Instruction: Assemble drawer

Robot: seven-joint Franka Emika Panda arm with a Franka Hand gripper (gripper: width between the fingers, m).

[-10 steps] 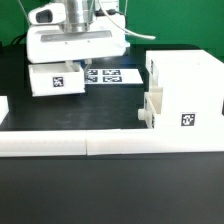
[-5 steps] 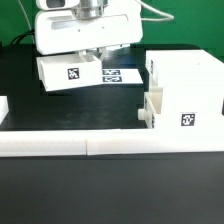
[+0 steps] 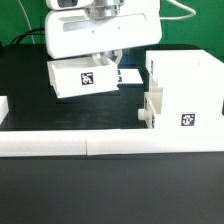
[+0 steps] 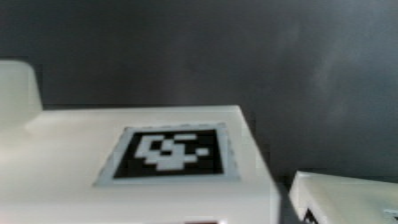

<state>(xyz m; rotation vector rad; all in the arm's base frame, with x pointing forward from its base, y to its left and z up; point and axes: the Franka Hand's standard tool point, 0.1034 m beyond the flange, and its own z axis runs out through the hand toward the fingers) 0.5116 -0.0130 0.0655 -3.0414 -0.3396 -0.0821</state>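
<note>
My gripper [image 3: 108, 60] is shut on a small white drawer tray [image 3: 85, 80] and holds it tilted above the black table, its tagged side facing the camera. The tall white drawer shell [image 3: 186, 92] stands at the exterior view's right, with a lower white part [image 3: 152, 112] against its left side. The tray's right edge is a short gap away from the shell. In the wrist view the tray's tagged face [image 4: 173, 155] fills the lower half, and a white corner [image 4: 349, 198] shows beside it. My fingertips are hidden there.
Long low white bars [image 3: 110, 145] run across the front of the table. The marker board [image 3: 129, 76] lies behind the held tray, mostly covered by it. A white piece [image 3: 3, 105] sits at the exterior view's left edge.
My gripper has carried the tray up and toward the exterior view's right, nearer the shell. The tray now covers most of the marker board.
</note>
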